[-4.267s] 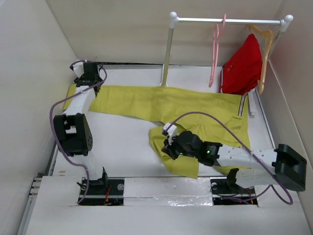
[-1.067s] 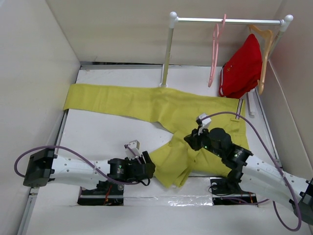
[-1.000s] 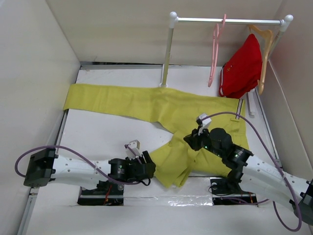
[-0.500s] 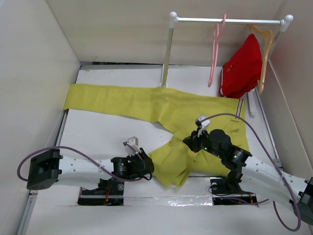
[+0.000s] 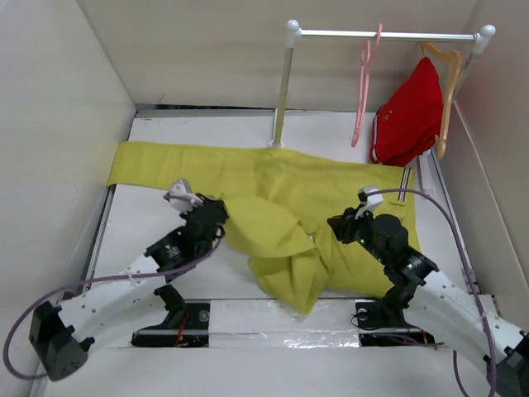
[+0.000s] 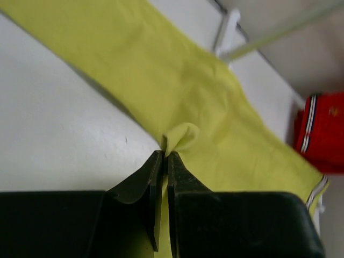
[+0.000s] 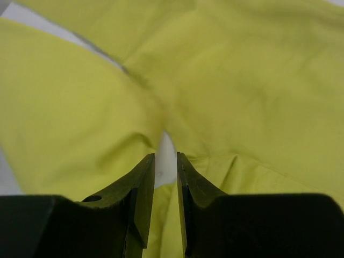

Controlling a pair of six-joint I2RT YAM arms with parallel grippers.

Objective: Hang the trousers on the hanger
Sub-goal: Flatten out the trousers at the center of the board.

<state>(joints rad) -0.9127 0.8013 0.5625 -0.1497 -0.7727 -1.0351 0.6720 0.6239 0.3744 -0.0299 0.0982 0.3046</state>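
Observation:
The mustard-yellow trousers (image 5: 273,178) lie spread across the table, one leg stretched to the far left, the striped waistband (image 5: 407,180) at the right. The other leg is folded over and bunched near the front. My left gripper (image 5: 220,217) is shut on an edge of that leg; in the left wrist view a pinch of yellow cloth (image 6: 180,134) bulges just beyond the gripper (image 6: 165,155). My right gripper (image 5: 335,225) hovers low over the crotch area, its jaws (image 7: 165,157) slightly apart with nothing between them. The pink hanger (image 5: 361,91) hangs on the rail, bare.
A white rack stands at the back, its post (image 5: 281,91) beside the trousers. A red garment (image 5: 409,116) hangs from a tan wooden hanger (image 5: 446,62) at the rail's right end. Walls close in left, back and right.
My left gripper closed on the near trouser leg's end and carried it up and back toward the table's middle. My right gripper shifted slightly right and its jaws parted a little.

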